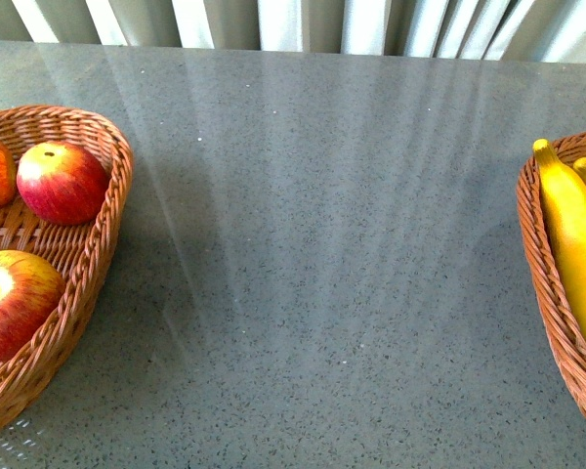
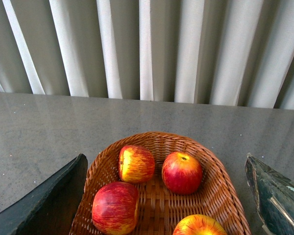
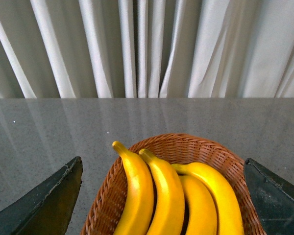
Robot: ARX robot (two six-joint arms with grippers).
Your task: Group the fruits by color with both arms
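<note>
Now: fruits sorted in two baskets

I see the apples [image 1: 61, 182] in the left wicker basket [image 1: 98, 254], the bananas [image 1: 574, 244] in the right basket [image 1: 542, 293], their long axis running toward the curtain [image 1: 303, 24], tips far. Grey table [image 1: 322, 274] lies between. Left gripper [image 2: 166, 205] and right gripper [image 3: 161, 205] both hang spread apart, grasping nothing.

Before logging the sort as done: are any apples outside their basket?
None visible: four apples lie inside the wicker basket.
</note>
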